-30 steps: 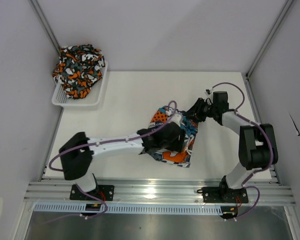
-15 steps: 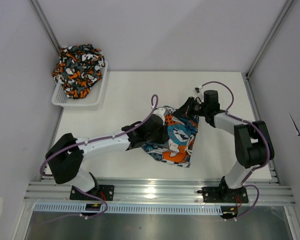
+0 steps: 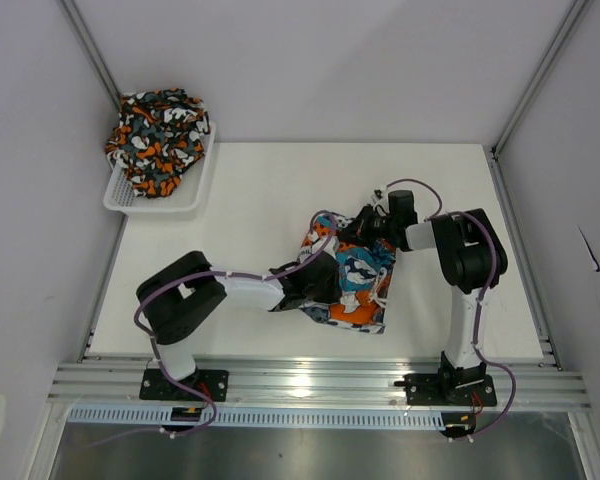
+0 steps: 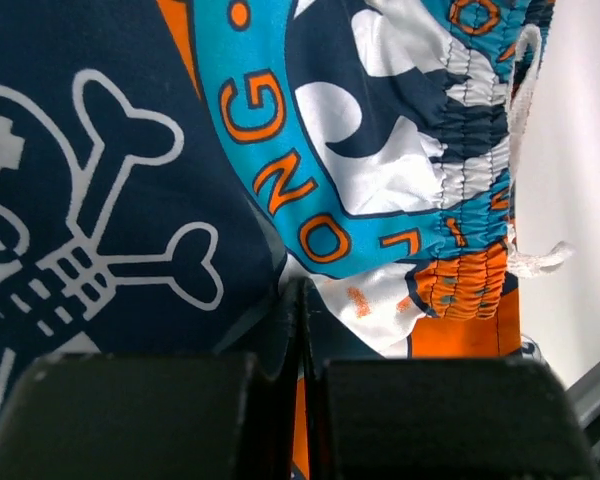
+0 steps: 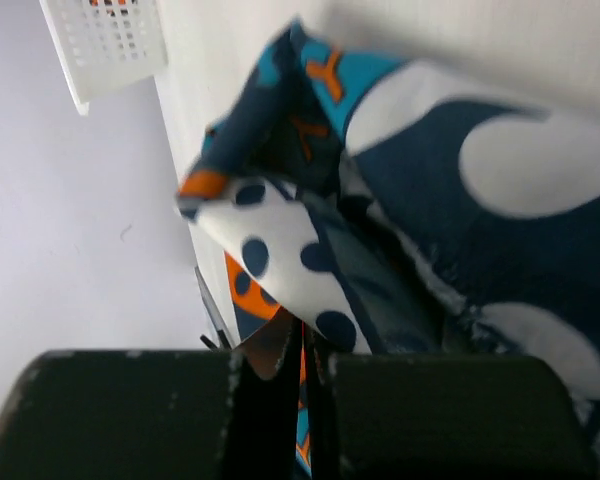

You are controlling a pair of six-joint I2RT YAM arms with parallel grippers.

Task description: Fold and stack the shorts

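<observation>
Left gripper (image 4: 302,305) and right gripper (image 5: 302,340) each pinch patchwork shorts (image 3: 362,272), jaws closed.

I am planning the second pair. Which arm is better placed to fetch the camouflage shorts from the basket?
Likely the left. The basket holding the camouflage shorts stands at the far-left corner, nearer the left arm's base; the right gripper lies beyond the skull-print shorts that both grip.
</observation>
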